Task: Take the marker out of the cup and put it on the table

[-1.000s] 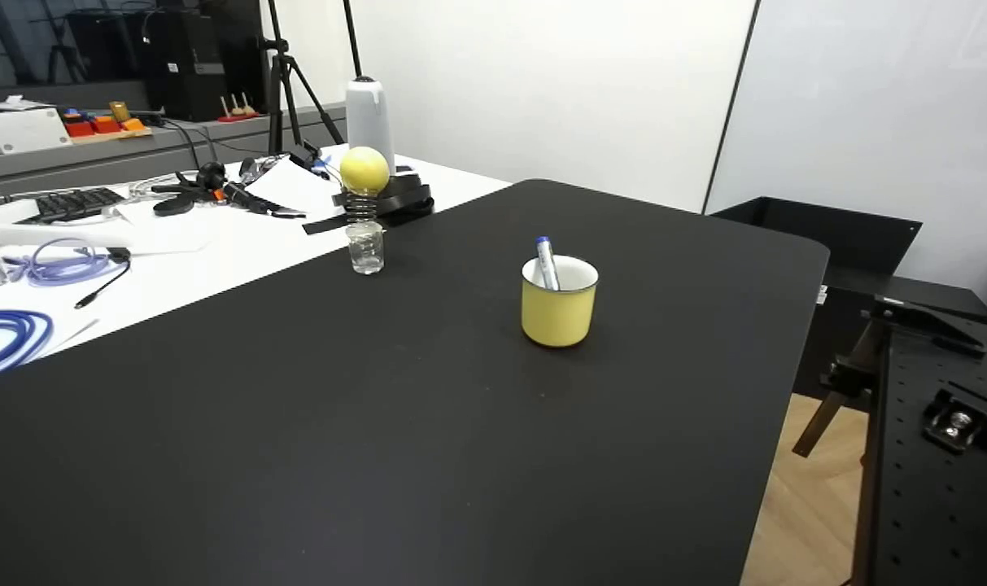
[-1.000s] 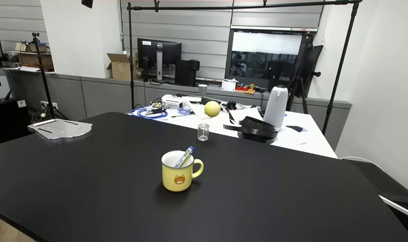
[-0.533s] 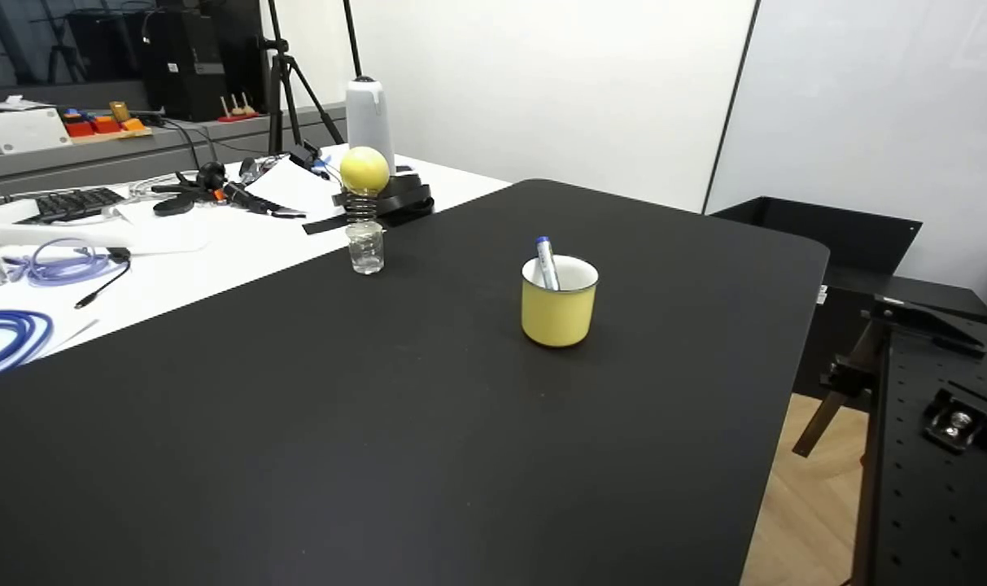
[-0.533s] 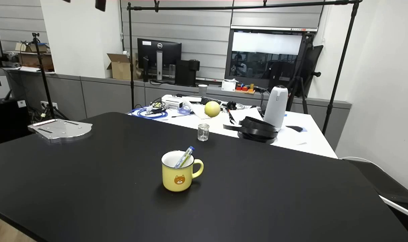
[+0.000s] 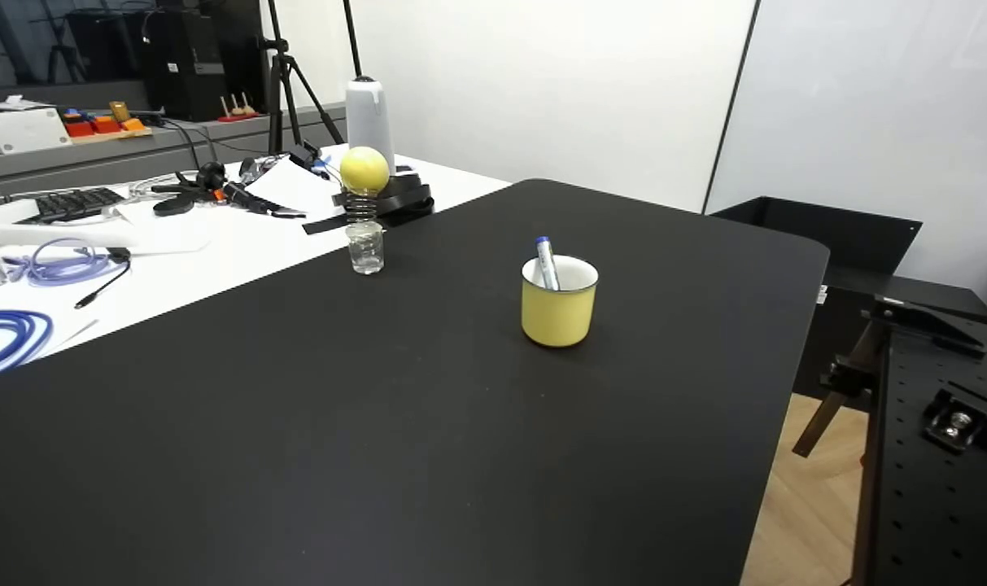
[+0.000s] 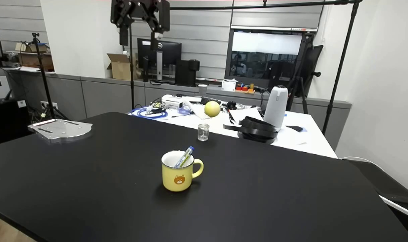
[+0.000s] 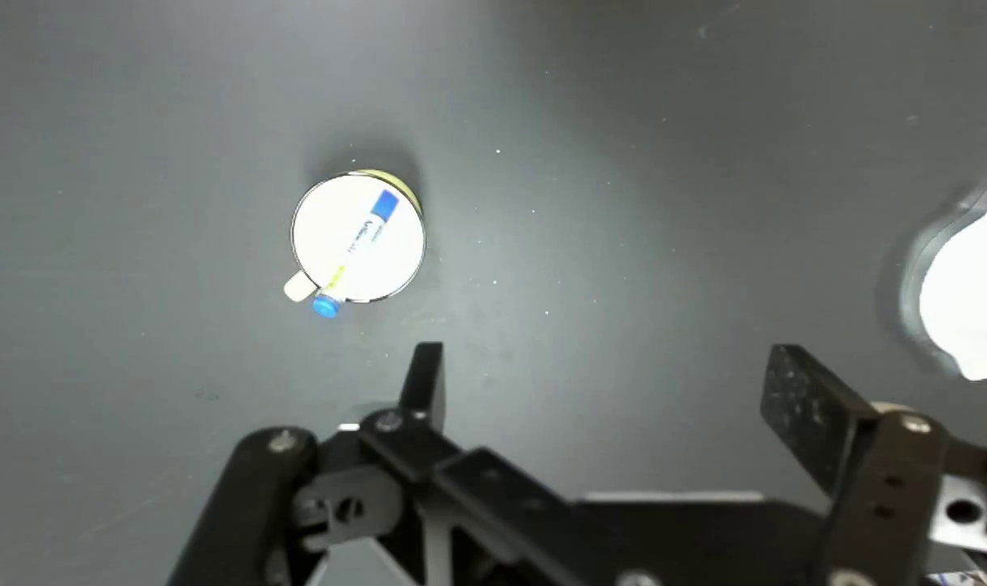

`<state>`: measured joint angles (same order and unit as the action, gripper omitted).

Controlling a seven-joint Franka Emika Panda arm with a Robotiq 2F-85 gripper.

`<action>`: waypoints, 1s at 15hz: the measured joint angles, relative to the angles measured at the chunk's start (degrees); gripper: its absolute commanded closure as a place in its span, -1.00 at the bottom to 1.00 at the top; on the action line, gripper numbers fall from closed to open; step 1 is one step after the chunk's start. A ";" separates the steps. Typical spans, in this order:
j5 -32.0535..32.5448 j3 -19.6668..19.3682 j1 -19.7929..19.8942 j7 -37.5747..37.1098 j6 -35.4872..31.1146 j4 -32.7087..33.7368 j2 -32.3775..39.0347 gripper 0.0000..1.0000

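While the gripper (image 6: 139, 47) is suspended with jaws wide, the marker (image 6: 184, 157) is not yet lifted from cup (image 6: 172, 174) to table (image 6: 264, 201).

Smooth glossy cup (image 6: 172, 174), matt black table (image 6: 257, 201), shiny metal-looking plate (image 6: 61, 129)

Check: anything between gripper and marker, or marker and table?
Nothing visible between the open gripper and the marker, whose upper end pokes above the cup. Toward the table, only the cup's wall is in the way, around the marker's lower part; the marker likely needs lifting out first.
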<state>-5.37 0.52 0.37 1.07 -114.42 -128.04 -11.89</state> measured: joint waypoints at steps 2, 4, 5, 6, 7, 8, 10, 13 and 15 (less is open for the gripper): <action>-0.06 -0.53 0.50 0.00 -3.25 -1.22 2.56 -1.00; -0.08 -0.96 0.76 -0.06 -6.55 -2.59 4.60 -1.00; -0.08 -1.12 0.92 -0.06 -8.69 -3.39 5.39 -1.00; 0.09 -1.24 1.09 -0.09 -10.95 -4.26 6.03 -1.00; 0.32 -1.33 1.30 -0.48 -13.19 -5.06 6.43 -1.00; 0.64 -1.41 1.46 -0.93 -14.77 -5.74 6.67 -1.00; 0.80 -1.49 1.59 -1.14 -15.58 -6.22 6.73 -1.00; 0.84 -1.48 1.55 -1.00 -15.62 -6.23 6.76 -1.00; 1.31 -1.59 1.67 -1.23 -16.35 -6.24 7.01 -1.00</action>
<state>-4.05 -1.07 2.04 -0.16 -130.78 -134.28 -4.88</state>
